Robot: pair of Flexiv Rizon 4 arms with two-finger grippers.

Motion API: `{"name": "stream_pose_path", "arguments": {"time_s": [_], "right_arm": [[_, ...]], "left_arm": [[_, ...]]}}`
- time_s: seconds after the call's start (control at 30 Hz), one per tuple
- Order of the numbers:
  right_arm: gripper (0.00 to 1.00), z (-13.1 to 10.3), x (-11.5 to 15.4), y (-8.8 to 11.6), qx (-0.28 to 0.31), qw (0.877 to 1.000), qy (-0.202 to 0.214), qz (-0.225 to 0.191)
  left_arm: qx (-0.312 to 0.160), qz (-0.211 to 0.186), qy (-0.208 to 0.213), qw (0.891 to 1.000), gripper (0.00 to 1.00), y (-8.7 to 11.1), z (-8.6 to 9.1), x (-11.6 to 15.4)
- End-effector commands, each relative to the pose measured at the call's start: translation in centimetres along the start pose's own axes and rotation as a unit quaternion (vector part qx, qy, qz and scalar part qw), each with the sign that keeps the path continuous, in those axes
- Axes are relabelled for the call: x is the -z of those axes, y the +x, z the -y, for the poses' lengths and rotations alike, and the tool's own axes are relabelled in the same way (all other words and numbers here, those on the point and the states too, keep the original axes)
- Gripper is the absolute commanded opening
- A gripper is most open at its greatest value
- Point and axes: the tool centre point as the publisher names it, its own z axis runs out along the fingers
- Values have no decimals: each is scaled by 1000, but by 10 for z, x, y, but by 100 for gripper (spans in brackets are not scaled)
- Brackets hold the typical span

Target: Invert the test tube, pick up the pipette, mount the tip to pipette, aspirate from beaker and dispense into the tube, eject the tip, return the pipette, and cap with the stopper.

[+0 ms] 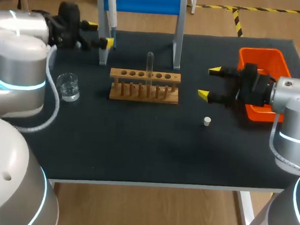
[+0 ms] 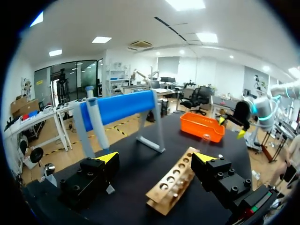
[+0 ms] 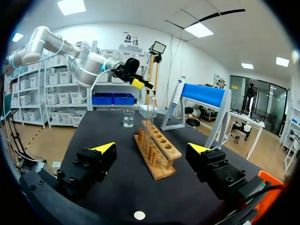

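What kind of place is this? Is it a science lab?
Probably a robot lab with a chemistry bench: a wooden rack holding a clear glass test tube, a small clear glass beaker, and a pipette hanging on a blue-barred stand.

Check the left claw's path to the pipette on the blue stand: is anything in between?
Nothing visible. The open left claw sits just short of the pipette, which hangs by the left post of the blue stand; the wooden rack stands off to the side.
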Motion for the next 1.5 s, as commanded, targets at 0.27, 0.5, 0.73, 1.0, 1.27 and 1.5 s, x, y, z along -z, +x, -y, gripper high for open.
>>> {"name": "stream_pose_path", "arguments": {"time_s": [0.27,0.5,0.73,1.0,1.27,1.5], "right_arm": [[100,0,1,1,0,1000,1,1],[100,0,1,1,0,1000,1,1],[100,0,1,1,0,1000,1,1],[100,0,1,1,0,1000,1,1],[100,0,1,1,0,1000,1,1],[100,-3,-10,-7,7,1000,-3,-17]], "left_arm": [[-36,-4,20,999,100,49,-19,-4],[-34,-26,19,999,100,64,-38,1],[-10,-26,14,1000,100,73,-58,7],[1,-21,18,1000,100,74,-62,10],[1,-21,18,1000,100,74,-62,10],[1,-21,18,1000,100,74,-62,10]]}}
